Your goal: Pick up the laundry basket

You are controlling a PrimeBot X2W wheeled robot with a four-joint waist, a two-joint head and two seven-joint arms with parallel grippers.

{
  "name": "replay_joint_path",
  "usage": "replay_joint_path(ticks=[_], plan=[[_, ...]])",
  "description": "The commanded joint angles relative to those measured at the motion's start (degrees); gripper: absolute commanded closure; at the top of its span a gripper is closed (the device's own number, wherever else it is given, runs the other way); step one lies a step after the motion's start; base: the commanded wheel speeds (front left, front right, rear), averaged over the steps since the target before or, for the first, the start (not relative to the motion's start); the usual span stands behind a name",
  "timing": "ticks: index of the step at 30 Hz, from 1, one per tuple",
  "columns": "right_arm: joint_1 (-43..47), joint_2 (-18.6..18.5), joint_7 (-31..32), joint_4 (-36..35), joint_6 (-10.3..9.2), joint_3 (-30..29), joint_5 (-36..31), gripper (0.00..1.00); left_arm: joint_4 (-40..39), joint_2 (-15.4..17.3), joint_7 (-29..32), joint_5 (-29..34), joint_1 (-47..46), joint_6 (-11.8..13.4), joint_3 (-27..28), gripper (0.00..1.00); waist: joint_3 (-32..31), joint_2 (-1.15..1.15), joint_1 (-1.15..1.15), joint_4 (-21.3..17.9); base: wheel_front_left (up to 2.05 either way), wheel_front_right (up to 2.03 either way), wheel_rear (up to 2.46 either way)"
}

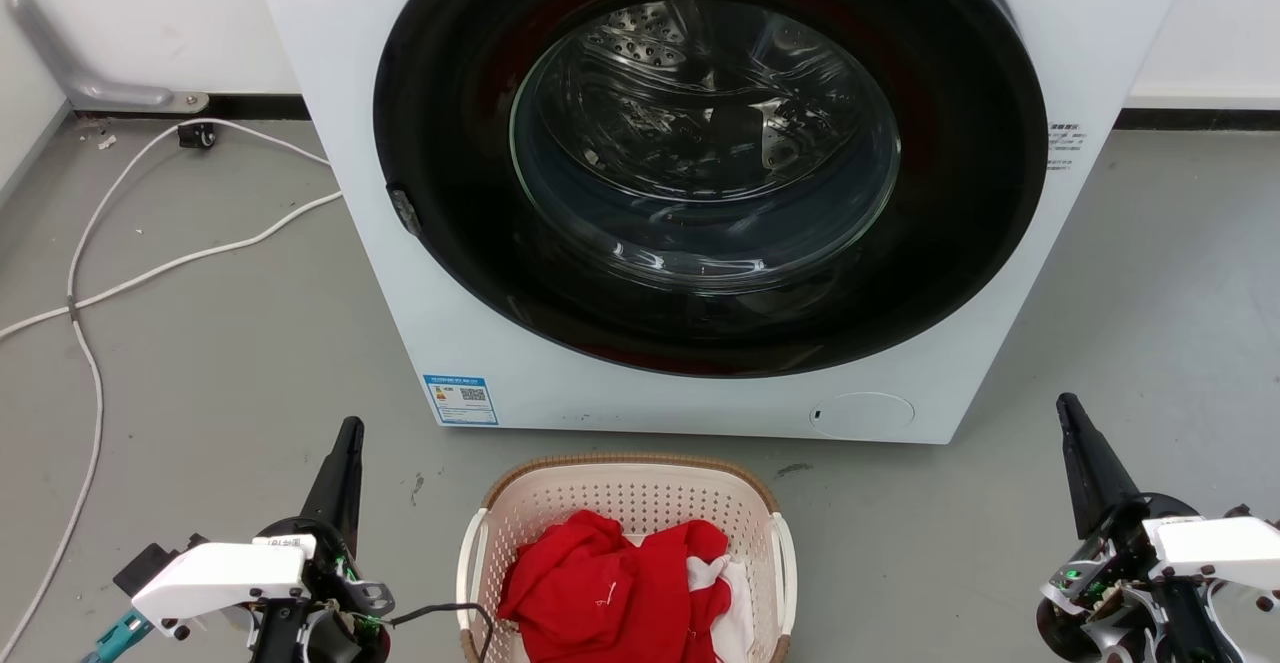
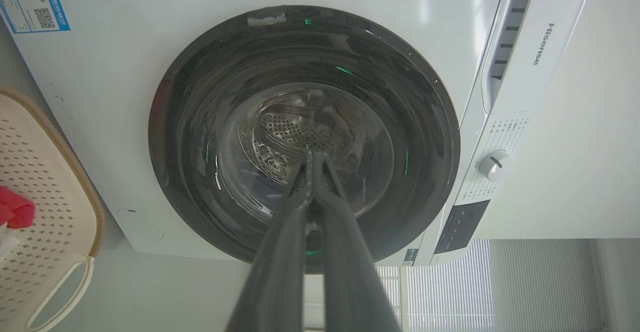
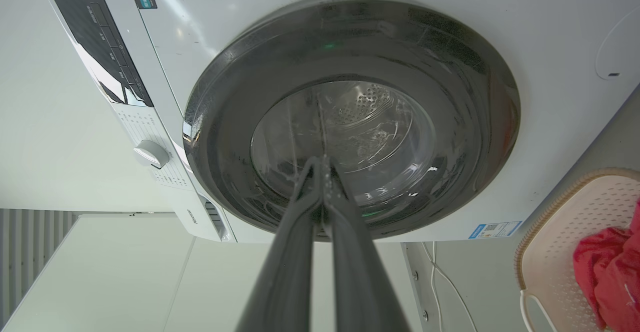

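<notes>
Nearest, at the bottom left: left gripper (image 1: 348, 435), two long dark fingers pressed tip to tip, nothing held. Same at the bottom right for right gripper (image 1: 1070, 413): closed up, empty.

Between the two, apart from both, on the grey floor (image 1: 200, 373): the laundry basket (image 1: 620, 503). Cream plastic, round corners, walls full of little holes, brown woven-look rim, a white loop handle (image 1: 785, 558) on each side. Near end cut off by the picture edge. Inside, a crumpled red cloth (image 1: 610, 583) with a bit of white cloth (image 1: 735, 593) beside it.

Just behind the basket: big white washing machine (image 1: 400, 273) with a round dark door (image 1: 450, 143), closed, clear glass in the middle. Behind the glass, a shiny metal drum dotted with holes. Low on the front, a blue sticker (image 1: 460, 399) with a square code, words too small to read. Low on the other side, a round flap (image 1: 862, 413). "Hisense" (image 2: 536, 44) in grey letters on the top panel, near a white knob (image 2: 495, 164).

Farther left, white cords (image 1: 150, 268) curling across the floor towards the wall.
</notes>
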Motion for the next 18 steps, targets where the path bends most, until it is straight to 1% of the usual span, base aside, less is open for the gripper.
replay_joint_path(ticks=[1,18], plan=[[-0.70,0.29,0.15,0.06,-0.02,-0.08,-0.22,1.00,-0.02,-0.06,0.13,-0.10,-0.47,-0.14,0.17,1.00,0.00,0.00,0.00,0.00,0.00,0.00,0.00],[-0.70,0.31,0.18,0.06,-0.02,-0.10,-0.25,1.00,-0.02,-0.06,0.13,-0.10,-0.47,-0.14,0.17,1.00,0.00,0.00,0.00,0.00,0.00,0.00,0.00]])
